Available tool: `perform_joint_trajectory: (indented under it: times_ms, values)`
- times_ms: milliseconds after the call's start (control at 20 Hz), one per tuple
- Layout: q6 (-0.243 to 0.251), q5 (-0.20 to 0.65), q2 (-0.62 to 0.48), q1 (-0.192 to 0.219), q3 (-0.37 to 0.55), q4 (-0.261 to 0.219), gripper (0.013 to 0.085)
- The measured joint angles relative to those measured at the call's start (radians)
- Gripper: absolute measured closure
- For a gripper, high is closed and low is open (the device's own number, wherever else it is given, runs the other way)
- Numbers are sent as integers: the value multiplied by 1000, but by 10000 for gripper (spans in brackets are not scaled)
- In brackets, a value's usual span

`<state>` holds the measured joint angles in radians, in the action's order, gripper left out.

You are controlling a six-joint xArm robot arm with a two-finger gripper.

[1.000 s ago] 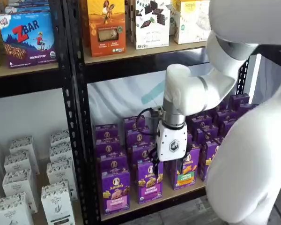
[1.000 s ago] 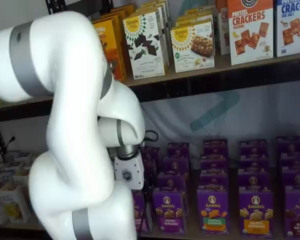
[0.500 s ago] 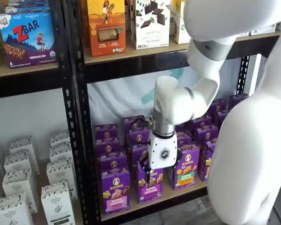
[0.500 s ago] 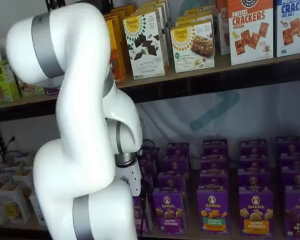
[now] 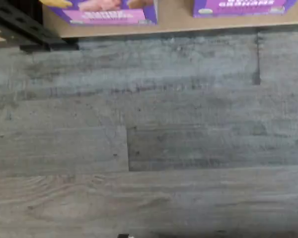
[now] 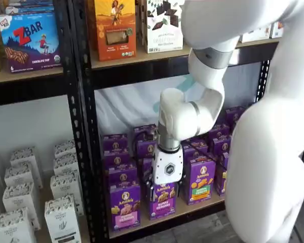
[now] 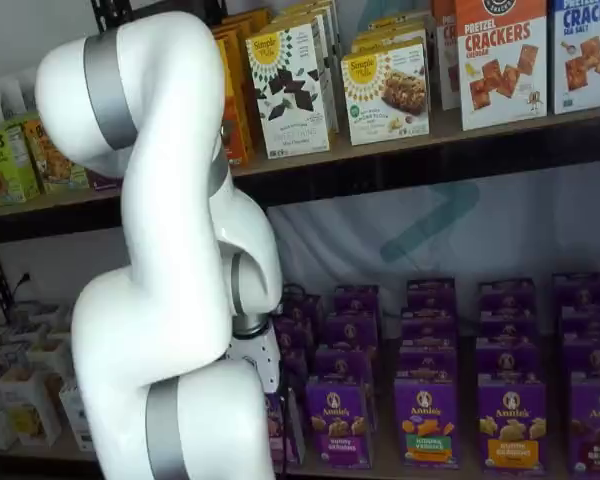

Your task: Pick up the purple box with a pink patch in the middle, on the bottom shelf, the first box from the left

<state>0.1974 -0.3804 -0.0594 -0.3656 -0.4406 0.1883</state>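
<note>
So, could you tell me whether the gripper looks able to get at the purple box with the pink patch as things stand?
Probably yes: the purple box stands at the shelf's front edge with nothing before it, and the gripper hangs just beside it, in front of the neighbouring carton.

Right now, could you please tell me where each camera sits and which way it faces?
Wrist view: on the wrist, facing down at grey plank floor and tan wooden bottom shelf edge; no robot body.
Shelf view: front, angled; white arm over the upright purple pink-patch box.
Shelf view: front; arm hides that box.
Shared: purple cartons.
</note>
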Motion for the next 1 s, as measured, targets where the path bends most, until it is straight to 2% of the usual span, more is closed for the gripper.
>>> perform_joint_trajectory:
  times_ms: [150, 250, 400, 550, 750, 1000]
  values:
    - [42, 16, -68, 4, -54, -51, 130]
    - [27, 36, -135, 5, -108, -38, 130]
    - [-23, 55, -220, 6, -186, 13, 130]
    - [-47, 49, -283, 11, -252, 33, 130]
    - [-55, 41, -355, 20, -333, 34, 130]
    - [-34, 21, -441, 31, -434, 1, 130]
